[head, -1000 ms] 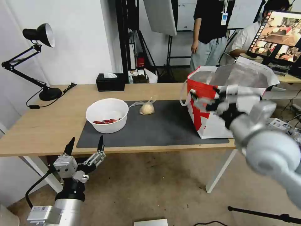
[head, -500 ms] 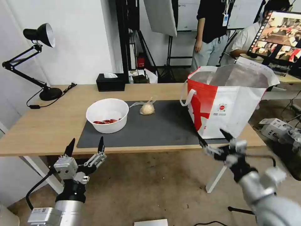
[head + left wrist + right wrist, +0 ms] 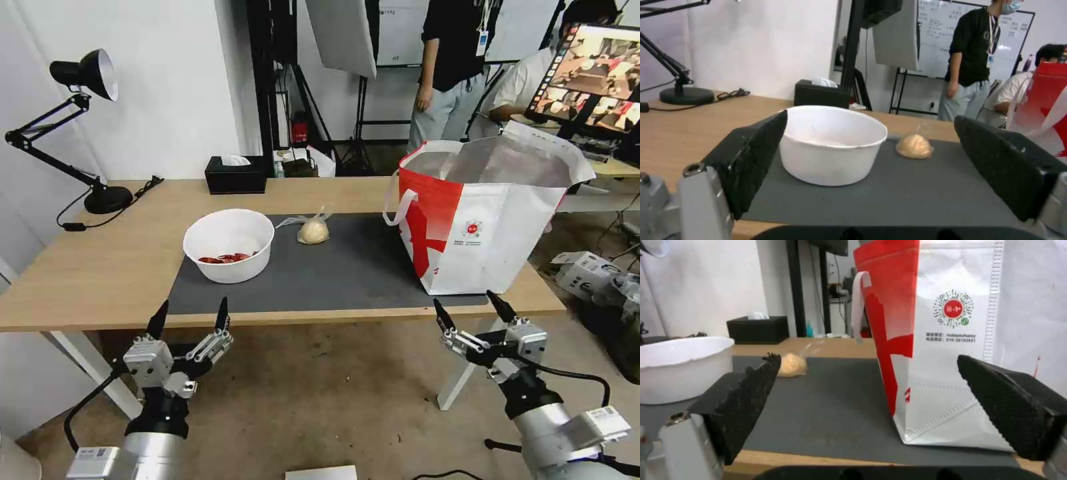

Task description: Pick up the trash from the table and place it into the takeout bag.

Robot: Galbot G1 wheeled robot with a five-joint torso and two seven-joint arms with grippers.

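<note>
white round bowl (image 3: pixel 229 244) with red scraps (image 3: pixel 223 258) sits on the left part of the dark grey mat (image 3: pixel 347 270); clear bag with beige bun (image 3: pixel 311 230) lies just beside it toward the takeout bag (image 3: pixel 481 217), which stands upright on the mat's right end, mouth open, foil lining showing.

change: a second ago the right arm was up in front of the bag; now the right gripper (image 3: pixel 471 313) has come down and back to the table (image 3: pixel 87 267) front edge, fingers spread, nothing in them. left gripper (image 3: pixel 189 315) also sits at the front edge facing the bowl, fingers apart, empty, nudged slightly right. bowl and bun haven't moved.

read: looks like a drop-off just finished and both arms are reset; bowl and bun still to go.

materials: bowl is rigid, smooth, thin-walled, likely tips if pinched off-centre. bun bag is soft crinkly film, loose knot on top. takeout bag is woven, boxy, floppy white loop handles (image 3: pixel 397 205). mat is matte, tabletop light wood.
</note>
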